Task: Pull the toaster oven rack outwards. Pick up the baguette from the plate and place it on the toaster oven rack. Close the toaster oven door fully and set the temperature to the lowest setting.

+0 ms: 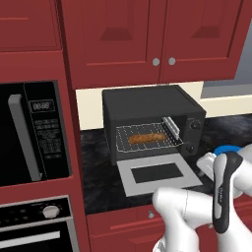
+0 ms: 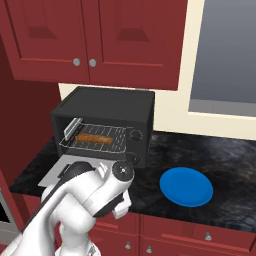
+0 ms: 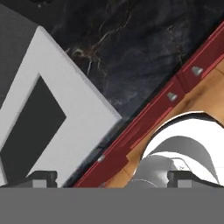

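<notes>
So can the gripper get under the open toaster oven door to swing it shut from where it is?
Probably yes. The gripper is open, holds nothing, and hovers by the front corner of the toaster oven door, which hangs open just above the counter. The baguette already rests on the rack, and nothing blocks the door's edge.

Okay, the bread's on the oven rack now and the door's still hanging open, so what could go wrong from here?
1. The rack looks pulled out, with the baguette on it. Swinging the door up may jam against the rack.
2. The open pincer sits past the door's corner, above the counter edge; a lift from there could slip off.
3. The knobs are small and close together, so the wrong one may get turned.
</notes>
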Robot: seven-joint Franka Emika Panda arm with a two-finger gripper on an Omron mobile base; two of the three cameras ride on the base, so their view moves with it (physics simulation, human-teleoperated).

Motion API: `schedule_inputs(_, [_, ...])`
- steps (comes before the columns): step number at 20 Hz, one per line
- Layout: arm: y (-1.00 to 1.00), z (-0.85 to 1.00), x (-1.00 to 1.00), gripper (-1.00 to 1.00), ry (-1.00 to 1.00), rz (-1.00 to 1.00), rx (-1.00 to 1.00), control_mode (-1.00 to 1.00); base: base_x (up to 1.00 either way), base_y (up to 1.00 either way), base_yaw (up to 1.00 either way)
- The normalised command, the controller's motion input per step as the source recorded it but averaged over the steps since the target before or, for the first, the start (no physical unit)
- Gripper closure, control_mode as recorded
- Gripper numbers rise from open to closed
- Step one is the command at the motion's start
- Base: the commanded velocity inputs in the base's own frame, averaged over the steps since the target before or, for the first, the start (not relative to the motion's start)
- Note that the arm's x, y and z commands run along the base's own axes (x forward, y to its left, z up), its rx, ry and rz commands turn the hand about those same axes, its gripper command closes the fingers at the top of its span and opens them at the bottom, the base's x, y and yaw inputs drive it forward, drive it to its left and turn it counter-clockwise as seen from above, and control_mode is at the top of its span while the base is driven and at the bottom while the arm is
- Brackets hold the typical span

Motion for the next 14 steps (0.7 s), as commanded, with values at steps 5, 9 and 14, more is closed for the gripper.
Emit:
schedule_inputs(5, [0.00, -0.35, 0.36, -1.00, -0.02, -0.11, 0.05, -1.00, 0.00, 0.00, 0.00])
schedule_inputs(9, [0.00, -0.21, 0.25, -1.00, 0.00, -0.10, 0.05, -1.00, 0.00, 0.00, 0.00])
schedule_inputs(14, [0.06, -0.14, 0.16, -1.00, 0.00, -0.09, 0.03, -1.00, 0.00, 0.00, 0.00])
